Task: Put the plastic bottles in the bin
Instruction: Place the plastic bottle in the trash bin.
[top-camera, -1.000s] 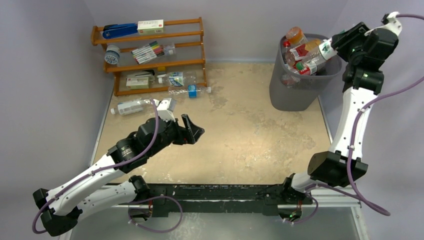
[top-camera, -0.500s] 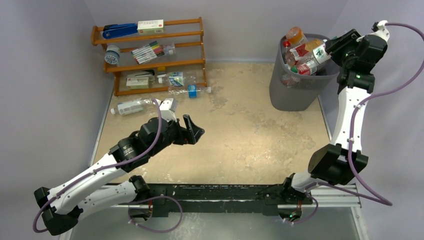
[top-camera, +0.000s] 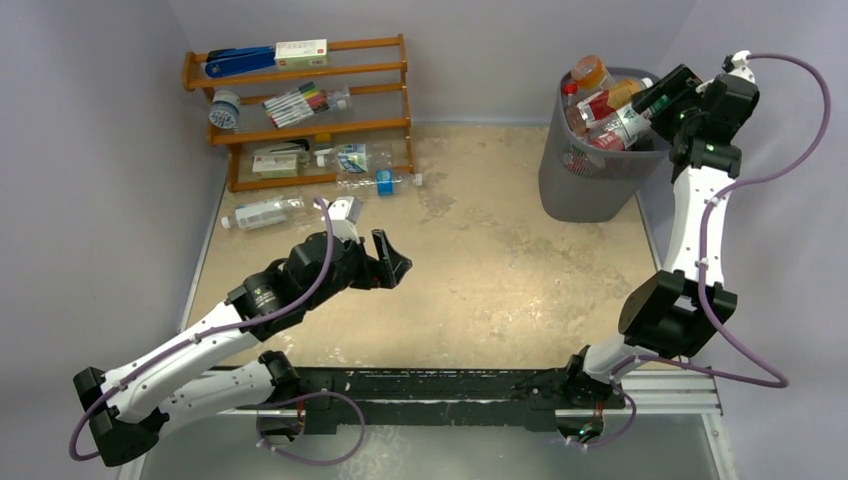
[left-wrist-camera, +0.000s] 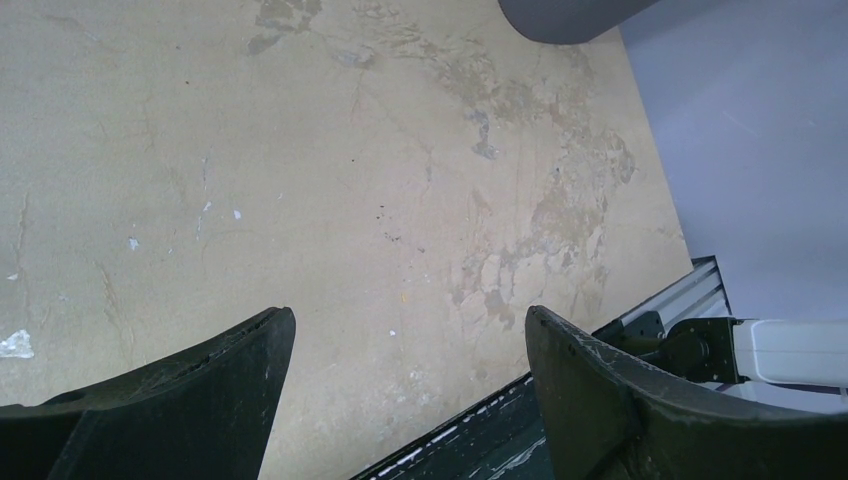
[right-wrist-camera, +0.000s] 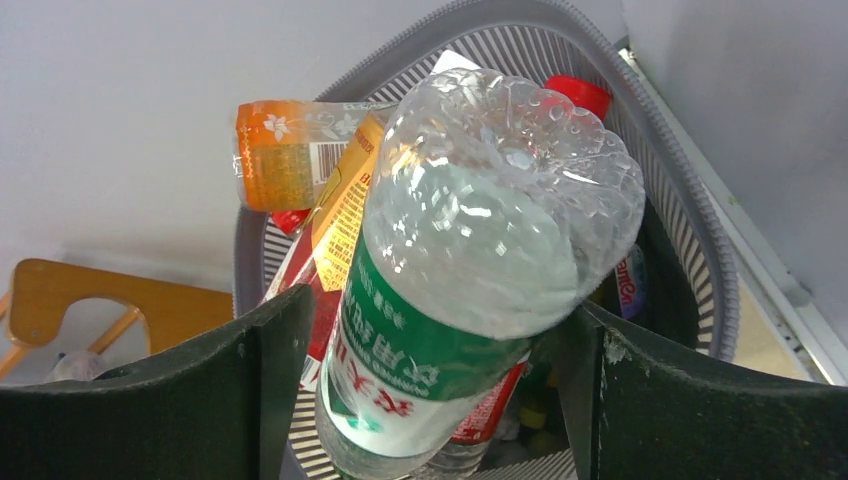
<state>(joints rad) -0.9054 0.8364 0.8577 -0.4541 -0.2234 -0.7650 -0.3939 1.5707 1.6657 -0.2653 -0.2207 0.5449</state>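
Your right pincer (right-wrist-camera: 435, 308) is poised just above the bin (top-camera: 590, 195), at the rim on the bin's right. Its fingers are spread on either side of a green-labelled bottle (right-wrist-camera: 470, 240). A sliver of gap shows between one finger and the plastic, so I judge the bottle is flanked, not pinched.

The green-labelled bottle points neck-down into the bin with its base toward the wrist camera. It leans on the heap already there, which includes an orange-labelled bottle (right-wrist-camera: 290, 150) lying across the bin's far side. That heap rises above the bin's rim, which is probably why the arm reaches in high and at a slant, though there is still depth left beside the heap for a bottle to drop into. Expect this one to rest on top, where it could roll off the heap.

Your left pincer (left-wrist-camera: 410, 320) is spread wide and empty, over bare counter (left-wrist-camera: 300, 150) well away from the bin and to its left. It looks parked there to keep clear of the bin while the other arm works.

The job isn't finished. A clear bottle (top-camera: 262, 214) and a blue-labelled bottle (top-camera: 385, 182) lie on their sides far to the left of the bin, by the wooden rack (top-camera: 300, 128). The left arm sits closer to both than the right.
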